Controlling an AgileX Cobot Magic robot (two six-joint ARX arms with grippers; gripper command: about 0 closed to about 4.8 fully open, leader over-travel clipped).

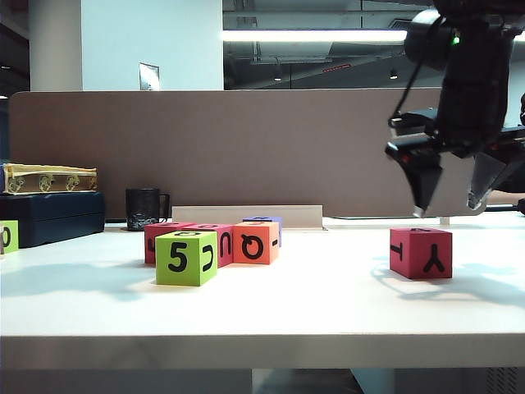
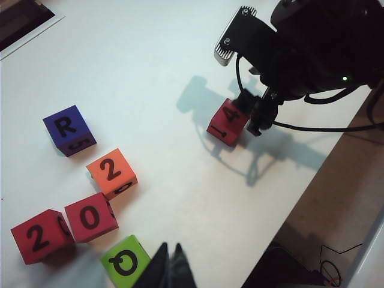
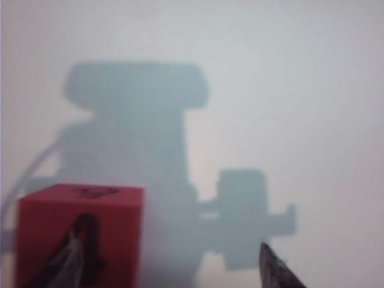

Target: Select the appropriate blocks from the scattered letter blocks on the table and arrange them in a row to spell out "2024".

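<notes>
Near the table's (image 1: 328, 312) right edge, the right gripper (image 1: 447, 201) hangs wide open over the 4 block (image 1: 421, 253); left gripper (image 2: 169, 267) pinched empty. Next: carry 4 beside the 2-0-2 blocks (image 2: 84, 201).

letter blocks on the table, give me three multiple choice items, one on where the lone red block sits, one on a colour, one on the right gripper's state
1. Where is the red block marked 4 on top?
A. alone on the table, below the right gripper
B. stacked on the green block
C. in the left gripper

2. What colour is the block with R on top?
A. orange
B. purple
C. green

3. How does the right gripper stand?
A. shut on the red block
B. open, above the block
C. shut, empty

Answers: 1 A, the exterior view shows it apart from the cluster, under that gripper. 2 B, the left wrist view shows R on purple. 3 B, its fingers stand apart, clear of the block.
</notes>
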